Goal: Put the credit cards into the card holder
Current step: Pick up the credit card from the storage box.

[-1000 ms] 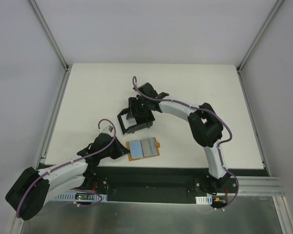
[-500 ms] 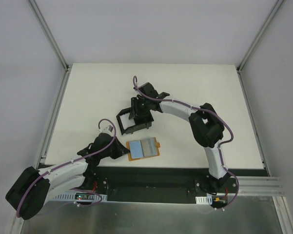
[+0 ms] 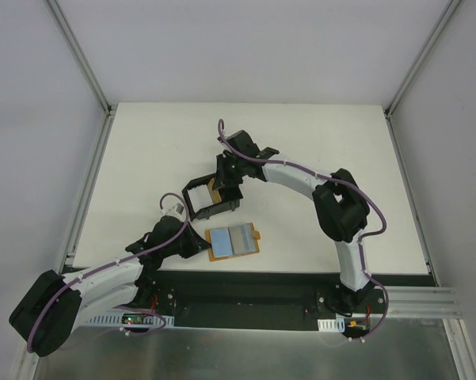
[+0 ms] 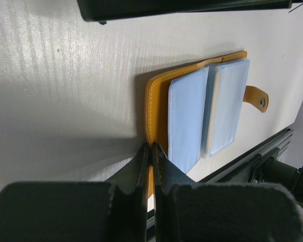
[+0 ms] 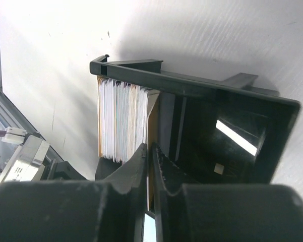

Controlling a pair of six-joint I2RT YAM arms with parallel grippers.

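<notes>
**Left hand closed at the wallet, right hand closed at the card holder**

The left hand is low over the tabletop. Its two fingers are pressed together and the wallet's edge is between them. Their tips meet the near orange edge of the wallet, which lies open and flat directly ahead of the hand. Inside the wallet, just beyond the tips and a little to their right, two pale blue sleeves lie side by side. Further to the right of this hand, a short orange strap with a snap sticks out from the edge of the wallet.

Farther out on the tabletop, the right hand points into the card holder, a black box with an open top. The fingers of this hand are almost together, with only a thin tan card between them. Just ahead of the tips and to their left, the credit cards stand on edge in a tight pack. They are mostly white, with some tan-orange ones, and they sit against the left side of the holder. To the right of the hand, the inside of the holder is dark. The black rim of the holder runs across beyond the fingertips.
</notes>
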